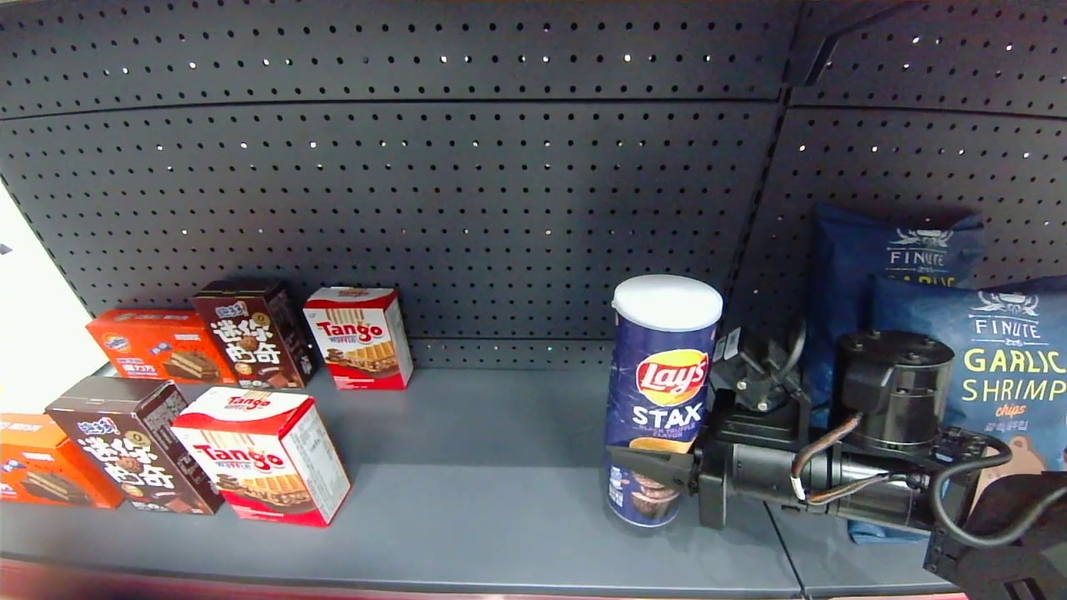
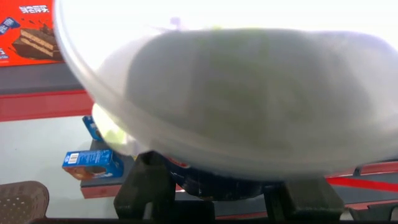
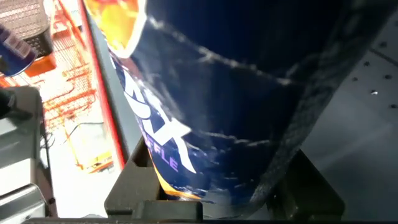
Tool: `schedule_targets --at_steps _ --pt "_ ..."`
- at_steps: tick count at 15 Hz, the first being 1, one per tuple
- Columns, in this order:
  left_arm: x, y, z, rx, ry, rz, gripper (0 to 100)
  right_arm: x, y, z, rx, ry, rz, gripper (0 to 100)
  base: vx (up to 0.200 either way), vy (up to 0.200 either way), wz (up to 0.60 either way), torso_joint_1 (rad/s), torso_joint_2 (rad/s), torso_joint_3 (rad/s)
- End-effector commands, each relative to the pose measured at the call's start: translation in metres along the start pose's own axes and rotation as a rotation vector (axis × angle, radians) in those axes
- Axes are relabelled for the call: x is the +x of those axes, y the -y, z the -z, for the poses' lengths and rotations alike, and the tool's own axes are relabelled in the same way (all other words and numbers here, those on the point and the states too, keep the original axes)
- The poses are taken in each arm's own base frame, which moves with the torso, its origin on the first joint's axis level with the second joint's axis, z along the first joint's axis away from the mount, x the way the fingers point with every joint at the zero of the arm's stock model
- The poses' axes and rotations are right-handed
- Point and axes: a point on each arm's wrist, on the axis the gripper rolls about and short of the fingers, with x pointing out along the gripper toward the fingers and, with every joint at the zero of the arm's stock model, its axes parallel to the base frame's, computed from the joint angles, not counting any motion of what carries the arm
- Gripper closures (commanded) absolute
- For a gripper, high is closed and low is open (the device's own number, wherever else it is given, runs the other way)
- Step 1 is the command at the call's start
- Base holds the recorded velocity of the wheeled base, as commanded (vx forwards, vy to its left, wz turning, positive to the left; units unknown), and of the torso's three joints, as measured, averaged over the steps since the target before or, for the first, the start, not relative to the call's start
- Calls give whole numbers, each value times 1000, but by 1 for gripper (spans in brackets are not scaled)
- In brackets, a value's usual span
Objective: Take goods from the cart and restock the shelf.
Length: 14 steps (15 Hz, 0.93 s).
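Two chip cans are in hand, one per arm.

1. Left end effector [image 2: 217, 199]: closed, as far as can be judged, on the blue body of a second can [image 2: 249, 99], whose pale lid faces the wrist camera. It is held off the shelf.
2. Front row, left on the shelf [image 1: 483, 483]: orange box [image 1: 42, 462], brown box [image 1: 133, 446] and red-and-white wafer box [image 1: 258, 454], side by side.
3. Chip can [image 1: 663, 392]: upright, right of centre, base apparently on the shelf. The right end effector [image 1: 683, 442] grips its lower half from the right.
4. Back row, left: orange box [image 1: 158, 343], brown box [image 1: 254, 333] and wafer box [image 1: 358, 336].
5. Blue chip bags [image 1: 1000, 367]: far right, just behind the right arm.
6. Pegboard [image 1: 467, 208]: rear wall.

Handling note: the step looks like placing. The can is tall and narrow, so it likely tips easily. Confirm the base sits flat, spread the fingers fully, then draw out to the right without brushing the can or the bags.
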Motion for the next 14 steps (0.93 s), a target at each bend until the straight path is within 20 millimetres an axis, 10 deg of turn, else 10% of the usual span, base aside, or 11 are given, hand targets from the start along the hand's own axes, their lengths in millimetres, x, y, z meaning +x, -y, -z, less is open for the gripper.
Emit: schedule_targets --at_steps 1,14 --pt "0 0 0 1 -1 1 100 -2 -4 2 -2 -4 -4 100 0 0 0 0 0 0" --pt "0 0 0 0 0 -4 100 10 -22 38 6 -58 12 100 0 0 0 0 0 0"
